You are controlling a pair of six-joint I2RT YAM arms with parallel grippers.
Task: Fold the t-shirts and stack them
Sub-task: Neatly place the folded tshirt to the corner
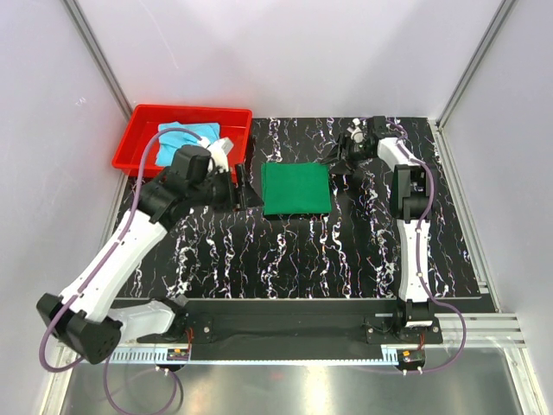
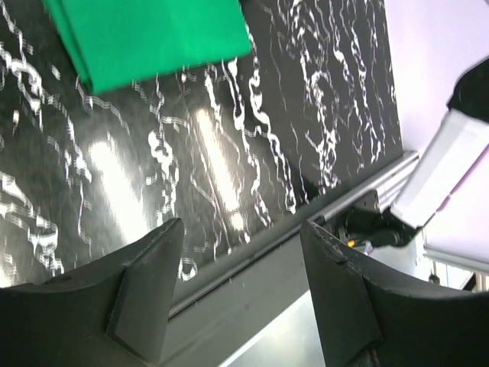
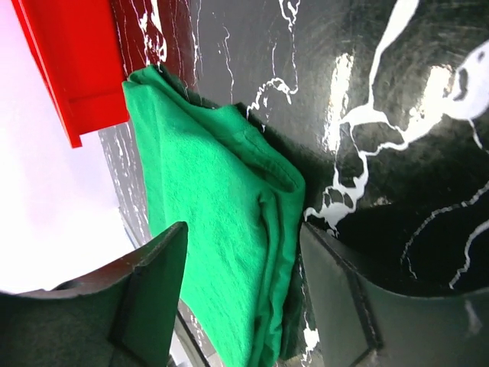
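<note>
The dark green t-shirt point(image 1: 296, 190) lies folded into a neat square on the black marbled table. It also shows in the left wrist view point(image 2: 145, 38) and the right wrist view point(image 3: 221, 222). The light cyan-blue t-shirt point(image 1: 186, 134) lies crumpled in the red tray point(image 1: 138, 145). My left gripper point(image 1: 244, 195) is open and empty, just left of the green shirt; the left wrist view point(image 2: 241, 252) shows nothing between its jaws. My right gripper point(image 1: 339, 162) is open and empty by the shirt's far right corner; in the right wrist view point(image 3: 244, 260) the folded edge lies between its jaws.
The red tray stands at the table's far left corner, and its wall shows in the right wrist view point(image 3: 69, 61). White walls and metal frame posts close in the table on three sides. A metal rail point(image 1: 294, 324) with the arm bases runs along the near edge.
</note>
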